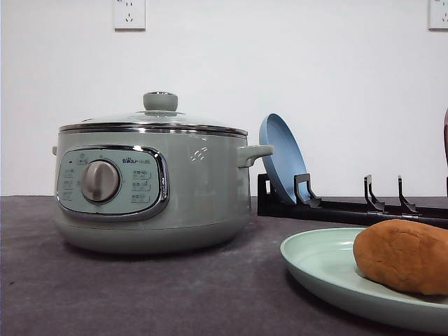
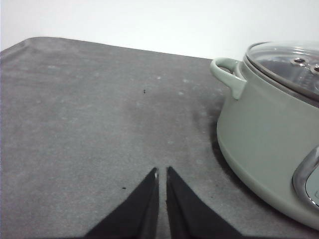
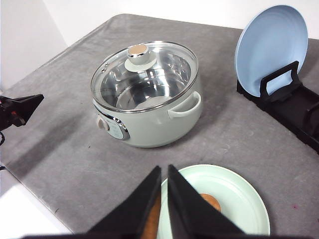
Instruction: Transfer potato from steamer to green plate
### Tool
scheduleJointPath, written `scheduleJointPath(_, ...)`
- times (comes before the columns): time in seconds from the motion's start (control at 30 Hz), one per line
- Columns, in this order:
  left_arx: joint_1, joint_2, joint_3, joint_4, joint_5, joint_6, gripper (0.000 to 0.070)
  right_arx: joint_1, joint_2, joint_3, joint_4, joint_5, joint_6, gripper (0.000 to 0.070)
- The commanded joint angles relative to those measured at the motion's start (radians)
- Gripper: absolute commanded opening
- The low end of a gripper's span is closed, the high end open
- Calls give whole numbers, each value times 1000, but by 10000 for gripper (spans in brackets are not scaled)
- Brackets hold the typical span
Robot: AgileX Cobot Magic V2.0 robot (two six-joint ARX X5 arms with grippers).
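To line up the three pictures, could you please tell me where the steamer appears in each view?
Front view: the steamer stands left of centre, lid on.
Left wrist view: its wall and side handle sit at the right edge.
Right wrist view: it sits centre, seen from above.
Shared landmark: the steamer's glass lid.

A staged test bench here, not a home kitchen. Grey mat (image 1: pixel 140 294), bare white wall (image 1: pixel 280 70), sockets (image 1: pixel 129 14), lone cookware.

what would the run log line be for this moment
potato: on green plate | steamer: lid on | left gripper: shut, empty | right gripper: shut, above plate
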Motion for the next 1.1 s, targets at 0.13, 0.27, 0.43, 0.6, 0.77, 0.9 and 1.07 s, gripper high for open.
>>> scheduleJointPath(0.13, -14, -2, -21, -9, -7, 102, 22, 5, 5, 10, 11, -1, -4, 10)
scheduleJointPath(0.27, -14, -2, -21, -8, -6, 118, 22, 5, 5, 10, 11, -1, -4, 10)
scheduleJointPath(0.43, -14, -1, -21, -8, -6, 118, 22, 5, 5, 10, 11, -1, -4, 10)
scheduleJointPath(0.6, -14, -1, -21, -8, -6, 118, 22, 5, 5, 10, 11, -1, -4, 10)
scheduleJointPath(0.77, -14, -1, -21, -8, -6, 118, 22, 5, 5, 10, 11, -1, -4, 10)
scheduleJointPath(0.9, -14, -1, -21, -7, -6, 118, 22, 5, 5, 10, 11, -1, -4, 10)
scheduleJointPath(1.07, -14, -1, -21, -7, -6, 118, 22, 5, 5, 10, 11, -1, -4, 10)
